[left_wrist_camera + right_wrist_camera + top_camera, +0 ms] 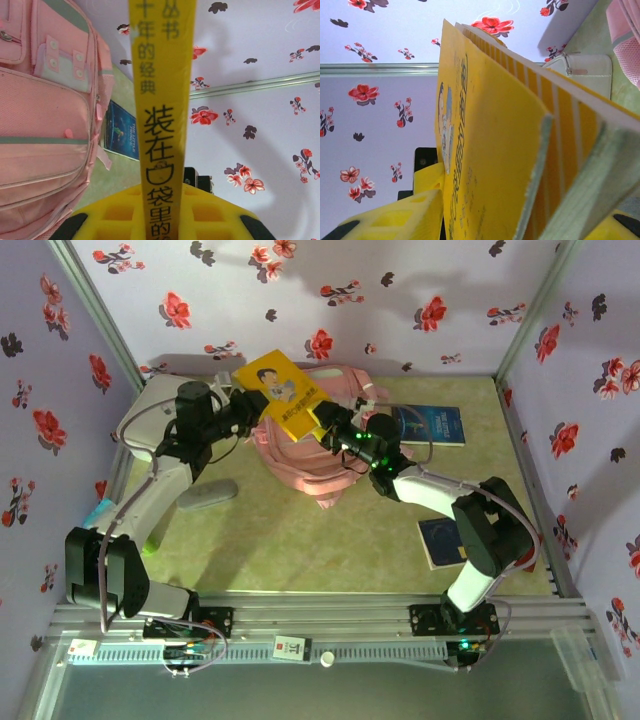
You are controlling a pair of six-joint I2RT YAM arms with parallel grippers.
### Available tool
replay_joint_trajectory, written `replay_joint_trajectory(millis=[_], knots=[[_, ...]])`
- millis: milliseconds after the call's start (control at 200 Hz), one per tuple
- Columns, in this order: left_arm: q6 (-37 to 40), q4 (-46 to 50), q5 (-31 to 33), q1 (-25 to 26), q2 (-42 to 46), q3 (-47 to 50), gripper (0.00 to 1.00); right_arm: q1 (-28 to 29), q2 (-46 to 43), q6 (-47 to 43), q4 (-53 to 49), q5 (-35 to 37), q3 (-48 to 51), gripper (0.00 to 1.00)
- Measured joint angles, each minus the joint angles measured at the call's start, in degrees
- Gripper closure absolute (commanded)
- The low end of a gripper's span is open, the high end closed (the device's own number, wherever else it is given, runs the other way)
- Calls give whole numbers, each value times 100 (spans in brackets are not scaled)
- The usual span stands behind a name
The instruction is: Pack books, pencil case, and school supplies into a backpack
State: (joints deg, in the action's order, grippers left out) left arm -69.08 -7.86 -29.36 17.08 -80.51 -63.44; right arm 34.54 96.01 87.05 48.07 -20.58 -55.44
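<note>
A bright yellow book (280, 390) with a cartoon figure hangs tilted above the pink backpack (300, 462). My left gripper (250, 412) is shut on its left edge; in the left wrist view the spine (162, 75) runs up from between the jaws of that gripper (161, 212). My right gripper (323, 426) holds the lower right corner. In the right wrist view the book (490, 150) fans open across the gap of the right gripper (520, 222), its cover pressed against the left finger (405, 215). Two dark blue books lie on the mat, one (430, 425) right of the backpack, one (443, 541) nearer.
A white rounded box (148, 405) sits at the back left behind my left arm. A grey flat item (205, 494) lies on the green mat left of the backpack, and something teal (100, 510) rests by the left wall. Flowered walls close in three sides.
</note>
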Motion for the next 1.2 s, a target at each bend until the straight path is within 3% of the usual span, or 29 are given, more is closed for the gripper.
replay_joint_trajectory(millis=[55,160,260,375,605,925,1200], knots=[[20,4,17,0,2,37,98,0,0,-79,-57,0,0,61],[92,103,48,0,22,74,86,0,-15,-306,-210,22,-2,76],[337,337,74,4,44,74,56,0,-101,-662,-485,83,-7,89],[804,841,138,15,105,72,26,11,-354,-1189,-992,236,-7,90],[2533,2315,643,199,107,-308,2,-136,-1169,-2391,-2623,778,0,92],[4734,3005,1394,962,-601,-866,0,-584,-2699,-3716,-4752,1954,188,92],[6802,3307,1690,1545,-1886,-1768,4,-876,-3504,-4063,-5845,2559,612,91]])
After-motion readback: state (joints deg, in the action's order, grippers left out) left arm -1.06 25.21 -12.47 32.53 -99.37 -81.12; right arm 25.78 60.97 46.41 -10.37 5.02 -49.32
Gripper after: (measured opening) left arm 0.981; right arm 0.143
